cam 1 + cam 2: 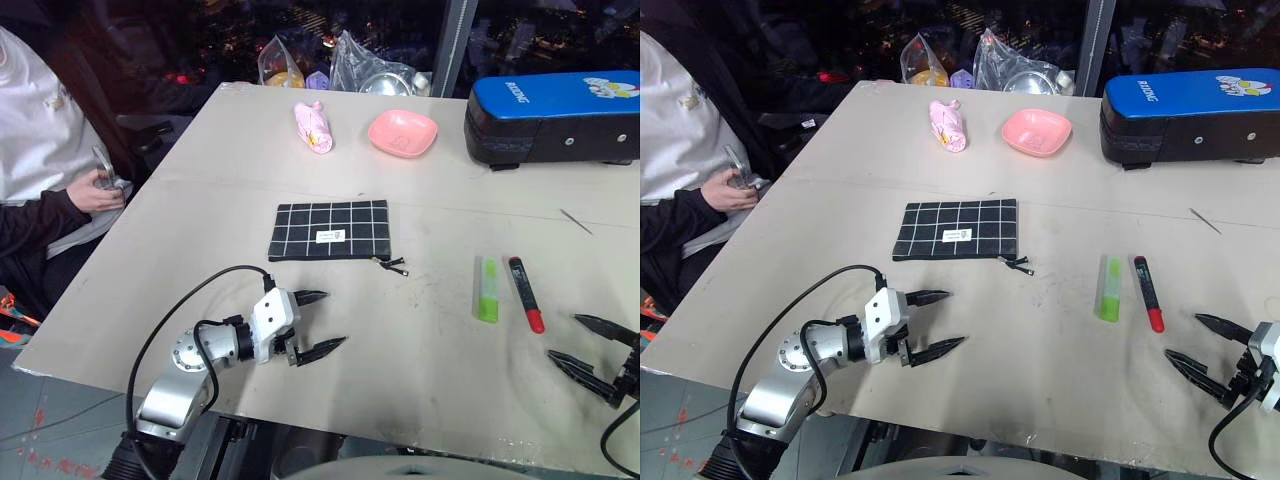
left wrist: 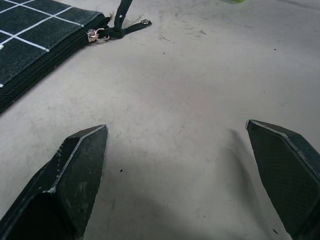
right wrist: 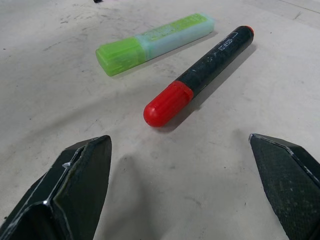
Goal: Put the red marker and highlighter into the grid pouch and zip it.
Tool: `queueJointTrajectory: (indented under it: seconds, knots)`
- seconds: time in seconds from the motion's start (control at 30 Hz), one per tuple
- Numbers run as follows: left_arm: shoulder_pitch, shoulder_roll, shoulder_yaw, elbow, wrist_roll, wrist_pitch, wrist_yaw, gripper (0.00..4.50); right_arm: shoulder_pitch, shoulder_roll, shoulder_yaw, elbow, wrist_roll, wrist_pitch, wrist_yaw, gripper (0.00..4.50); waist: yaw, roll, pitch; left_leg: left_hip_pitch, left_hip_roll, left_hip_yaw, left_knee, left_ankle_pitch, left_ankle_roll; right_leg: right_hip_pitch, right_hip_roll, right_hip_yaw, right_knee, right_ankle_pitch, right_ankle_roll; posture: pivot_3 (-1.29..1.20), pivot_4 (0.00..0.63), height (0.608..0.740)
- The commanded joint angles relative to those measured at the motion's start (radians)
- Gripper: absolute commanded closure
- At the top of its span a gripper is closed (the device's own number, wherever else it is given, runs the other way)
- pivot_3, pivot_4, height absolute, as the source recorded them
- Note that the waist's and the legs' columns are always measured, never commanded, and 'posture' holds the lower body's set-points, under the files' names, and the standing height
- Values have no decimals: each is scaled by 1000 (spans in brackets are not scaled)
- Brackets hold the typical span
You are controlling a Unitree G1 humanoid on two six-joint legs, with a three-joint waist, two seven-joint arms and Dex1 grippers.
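A robot test room or lab, by the look of it: a plain, scuffed beige table [image 1: 300, 180] carries scattered props, a blue-and-black hard case [image 1: 552, 118] at its far edge, while a seated person [image 1: 40, 150] watches beside the table.

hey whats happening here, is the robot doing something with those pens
Nothing is held yet. The robot's left hand hovers open over the table, just short of the grid pouch, which lies flat with its zipper pull at the corner. Its right hand is open too, just short of the red marker and the highlighter, which lie side by side on the table, apart from the pouch. A person sits at the table's left edge.
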Motion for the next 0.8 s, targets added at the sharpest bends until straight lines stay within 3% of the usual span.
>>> queueJointTrajectory:
  seconds: [0.03, 0.5, 0.8]
  knots:
    - [-37, 4, 10, 12, -14, -10, -17, 0, 14, -7, -29, -19, 0, -17, -1, 51, 0, 0, 0, 0, 0, 0, 0, 0, 0, 0, 0, 0, 0, 0, 0, 0, 150, 740]
    - [-75, 43, 57, 61, -58, -4, -67, 0, 37, 27, -31, -65, 37, -23, -10, 51, -1, 0, 0, 0, 0, -1, 0, 0, 0, 1, 0, -1, -1, 0, 0, 0, 150, 740]
    - [-193, 142, 228, 311, -80, -104, -120, 0, 16, 52, 5, -376, 207, 152, -51, 51, -1, 0, 0, 0, 0, -1, 0, 0, 0, 0, 0, -1, -1, -1, 2, 0, 150, 740]
